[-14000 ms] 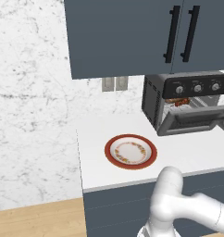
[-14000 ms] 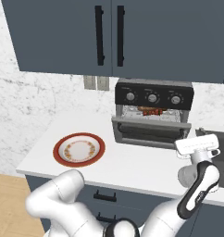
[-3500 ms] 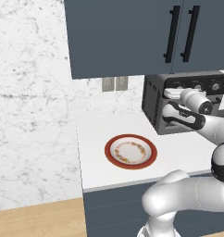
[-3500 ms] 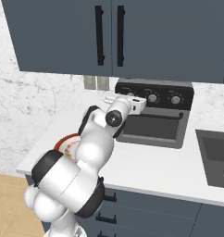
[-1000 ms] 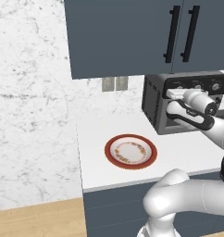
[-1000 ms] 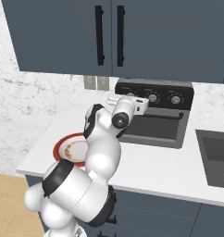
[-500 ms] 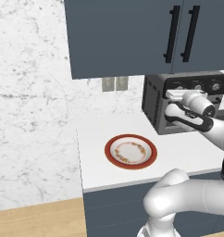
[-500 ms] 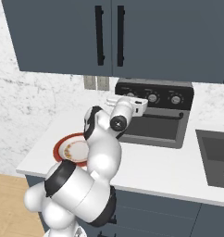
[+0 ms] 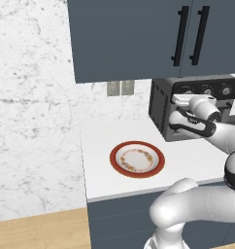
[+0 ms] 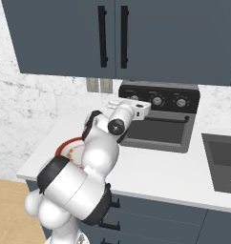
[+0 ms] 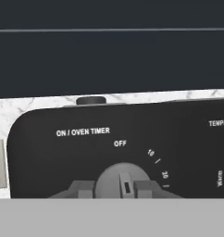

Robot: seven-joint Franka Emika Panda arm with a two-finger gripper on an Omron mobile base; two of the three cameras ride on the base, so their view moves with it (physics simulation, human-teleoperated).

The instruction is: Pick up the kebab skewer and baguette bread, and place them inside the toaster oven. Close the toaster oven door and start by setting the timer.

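Gripper (image 11: pixel 126 187) is up at the oven (image 10: pixel 158 121) control panel, fingers (image 11: pixel 85 189) either side of the timer knob (image 11: pixel 124 178), touching or nearly so. Looks like a pinch on the knob, but the fingertips sit at the bottom edge of the hand view, so contact isn't certain. Knob pointer reads near OFF, so I'd judge the timer isn't set yet.

Left to right along the bench (image 9: pixel 102 160):
- 1 plate (image 9: pixel 137 159), red rim, bare. No skewer or bread on it; my guess is both are inside the oven, though the closed door hides them.
- 2 wall outlets (image 9: pixel 120 88) behind, just left of the oven.
- 1 oven, door (image 10: pixel 155 132) shut, handle bar across the top of it. That fits the last step: only the timer turn is left.
- 3 knobs on the panel; the gripper is at the leftmost. Hand view labels it ON / OVEN TIMER, so it's the right one.
- 1 sink (image 10: pixel 222 161) at the far right.

Above: 2 cabinet handles (image 10: pixel 112 36).

Arm reaches across in front of the oven, hand level with the panel, to come at the knob head-on.
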